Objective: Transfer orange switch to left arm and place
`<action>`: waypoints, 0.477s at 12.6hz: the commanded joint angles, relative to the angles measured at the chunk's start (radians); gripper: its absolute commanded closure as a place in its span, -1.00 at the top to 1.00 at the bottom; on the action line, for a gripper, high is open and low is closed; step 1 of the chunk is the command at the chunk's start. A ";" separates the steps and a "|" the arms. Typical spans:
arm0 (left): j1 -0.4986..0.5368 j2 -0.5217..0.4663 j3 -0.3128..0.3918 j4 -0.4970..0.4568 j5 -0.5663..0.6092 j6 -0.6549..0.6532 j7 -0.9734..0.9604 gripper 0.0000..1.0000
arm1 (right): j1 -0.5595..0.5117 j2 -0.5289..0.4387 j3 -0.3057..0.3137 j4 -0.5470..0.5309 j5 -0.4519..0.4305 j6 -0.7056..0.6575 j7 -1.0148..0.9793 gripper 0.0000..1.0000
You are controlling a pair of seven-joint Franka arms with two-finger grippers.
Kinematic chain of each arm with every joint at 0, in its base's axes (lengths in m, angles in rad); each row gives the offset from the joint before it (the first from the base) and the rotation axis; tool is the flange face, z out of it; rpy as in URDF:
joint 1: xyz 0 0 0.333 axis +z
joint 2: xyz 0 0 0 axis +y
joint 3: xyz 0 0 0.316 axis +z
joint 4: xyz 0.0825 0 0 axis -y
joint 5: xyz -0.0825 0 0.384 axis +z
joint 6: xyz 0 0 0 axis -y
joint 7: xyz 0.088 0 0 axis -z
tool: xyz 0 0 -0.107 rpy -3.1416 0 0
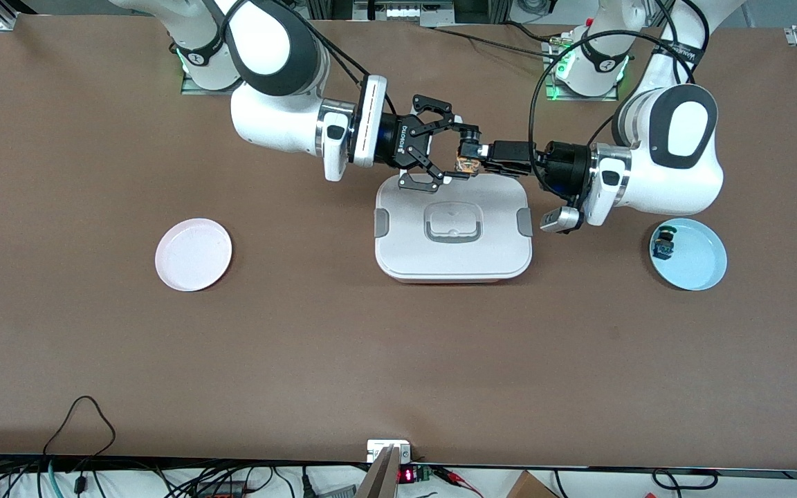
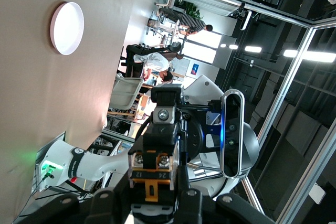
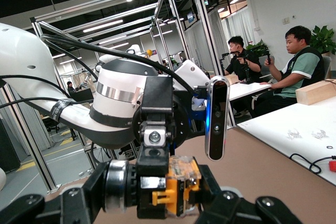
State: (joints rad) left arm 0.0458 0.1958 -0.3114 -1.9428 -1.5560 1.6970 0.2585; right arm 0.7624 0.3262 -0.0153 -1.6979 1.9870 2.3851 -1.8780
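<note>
Closest to the camera, the pink plate sits at about 9 o'clock from the white box, and the blue plate with the little green-and-blue switch at 3 o'clock, all on the desk. Up at the box's 12 o'clock edge, both hands meet in the air. The left hand is pinching the orange switch, and the right hand has its fingers clamped around the same switch too.
</note>
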 commanded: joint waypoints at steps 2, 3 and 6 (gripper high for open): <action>0.011 -0.009 -0.006 0.007 -0.024 0.004 0.016 -0.86 | 0.006 -0.016 -0.005 -0.003 0.015 0.022 0.017 0.77; 0.011 -0.010 -0.005 0.005 -0.024 0.004 0.016 -0.85 | 0.002 -0.031 -0.009 -0.006 0.013 0.020 0.032 1.00; 0.012 -0.013 0.001 0.010 -0.013 0.003 0.013 -0.85 | -0.047 -0.068 -0.015 -0.019 -0.005 -0.052 0.094 1.00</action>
State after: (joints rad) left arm 0.0526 0.1946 -0.3104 -1.9372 -1.5561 1.6975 0.2591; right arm 0.7465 0.2951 -0.0317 -1.6981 1.9863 2.3769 -1.8179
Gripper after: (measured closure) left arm 0.648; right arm 0.000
